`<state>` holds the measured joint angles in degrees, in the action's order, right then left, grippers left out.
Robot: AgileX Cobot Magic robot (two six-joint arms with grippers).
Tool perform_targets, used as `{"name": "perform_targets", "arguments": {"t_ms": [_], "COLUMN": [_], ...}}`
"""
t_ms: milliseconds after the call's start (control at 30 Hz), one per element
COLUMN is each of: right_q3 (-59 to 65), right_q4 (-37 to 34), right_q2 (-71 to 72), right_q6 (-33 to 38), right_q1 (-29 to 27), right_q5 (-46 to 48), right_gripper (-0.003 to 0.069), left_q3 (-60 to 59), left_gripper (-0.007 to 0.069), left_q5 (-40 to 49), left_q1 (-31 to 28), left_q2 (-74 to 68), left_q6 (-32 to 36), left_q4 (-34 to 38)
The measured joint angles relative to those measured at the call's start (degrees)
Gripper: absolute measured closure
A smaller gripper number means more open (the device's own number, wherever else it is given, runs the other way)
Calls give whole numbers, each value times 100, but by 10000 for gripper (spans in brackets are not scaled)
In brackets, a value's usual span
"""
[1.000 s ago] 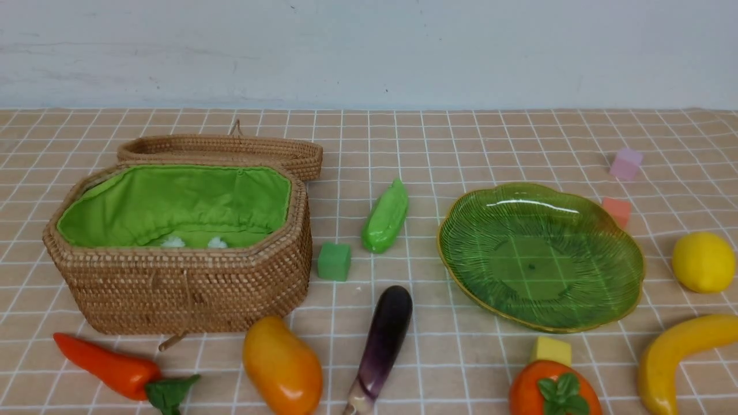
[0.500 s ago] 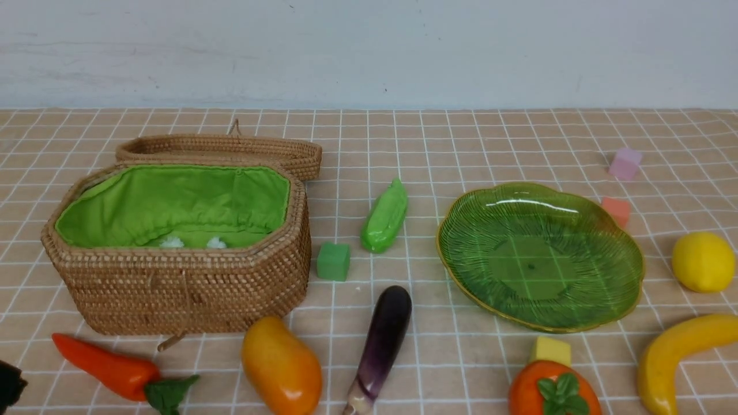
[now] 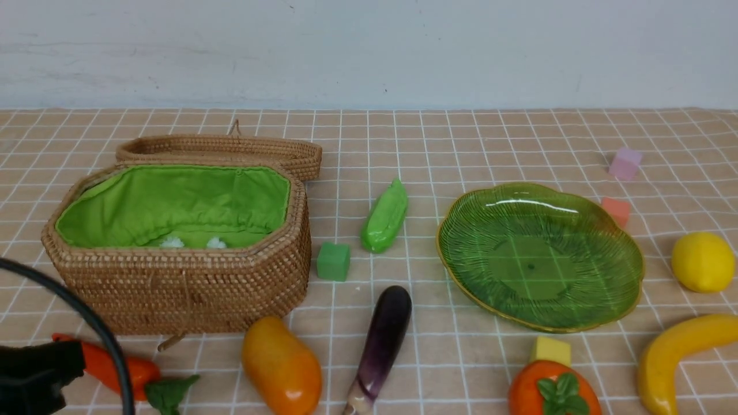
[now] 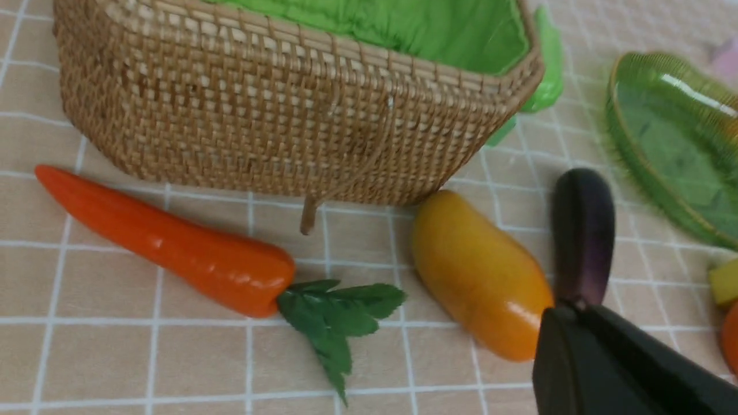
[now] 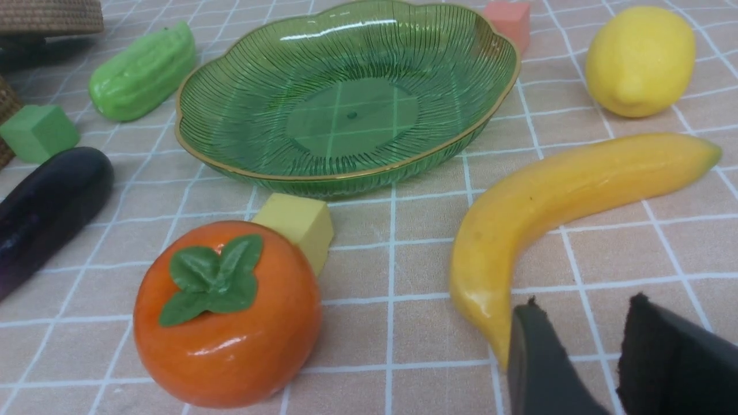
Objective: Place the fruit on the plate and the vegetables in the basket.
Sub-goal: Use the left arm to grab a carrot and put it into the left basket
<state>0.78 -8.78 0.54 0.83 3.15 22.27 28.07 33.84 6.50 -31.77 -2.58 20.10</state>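
Vegetables, chili [image 4: 167, 242] included, lie apart from the left gripper [image 4: 576, 314], its fingertips together.

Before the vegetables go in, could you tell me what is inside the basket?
In the basket, green lining and two white tufts show; the front wall hides the nearer floor.
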Motion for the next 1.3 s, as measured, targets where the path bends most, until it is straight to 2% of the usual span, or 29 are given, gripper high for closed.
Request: {"name": "perform_targets", "arguments": {"t_ms": [100, 167, 300, 400, 433, 500, 567, 667, 733, 767, 867, 933, 967, 1033, 1100, 1200, 1300], "right_q3": [2, 27, 66, 66, 66, 42, -311, -810, -1818, -1894, -3057, -3686, -3780, -4163, -4344, -4377, -4393], "right_q4": [20, -54, -1051, -1644, -1644, -2156, -2529, -2594, -2573, -2555, -2530, -2513, -2513, -2513, -2513, -2513, -2513], "right_q2": [0, 0, 0, 0, 0, 0, -43, -259, -817, -919, -1712, -2114, -2168, -2366, -2407, -2414, -2415], "right_q6": [0, -41, -580, -701, -702, -763, -778, -591, 8, 116, 1038, 1611, 1658, 2112, 2391, 2533, 2538], "right_q1": [0, 0, 0, 0, 0, 0, 52, 138, 299, 308, 402, 414, 414, 414, 414, 414, 437], "right_q5": [-56, -188, -923, -1585, -1585, -1780, -967, -102, 1355, 1460, 3003, 3857, 3984, 4412, 4495, 4489, 4513], "right_gripper": [421, 421, 421, 421, 421, 425, 454, 485, 528, 531, 552, 554, 554, 554, 554, 553, 551], "left_q3": [15, 54, 283, 545, 591, 851, 1140, 1348, 1639, 1658, 1878, 1889, 1889, 1889, 1899, 1900, 1889], "left_gripper": [637, 637, 637, 637, 637, 637, 637, 637, 637, 637, 637, 637, 637, 637, 637, 630, 579], "left_q5": [108, 382, 1076, 1465, 1495, 1825, 2064, 2194, 2293, 2302, 2398, 2410, 2410, 2312, 2187, 2179, 2076], "left_q1": [0, 0, 0, 0, 0, 0, 0, 0, 113, 153, 697, 1247, 1290, 1628, 1636, 1395, 952], "left_q2": [-33, -33, -94, -361, -389, -778, -1225, -1575, -2102, -2138, -2627, -2875, -2896, -3128, -3350, -3584, -3750], "left_q6": [38, 293, 1083, 1281, 1307, 1462, 1740, 2085, 2576, 2641, 3166, 3679, 3720, 4014, 4074, 4137, 4437], "left_q4": [74, 128, 196, 285, 299, 391, 506, 640, 762, 762, 414, -164, -217, -803, -1326, -1844, -2123]}}
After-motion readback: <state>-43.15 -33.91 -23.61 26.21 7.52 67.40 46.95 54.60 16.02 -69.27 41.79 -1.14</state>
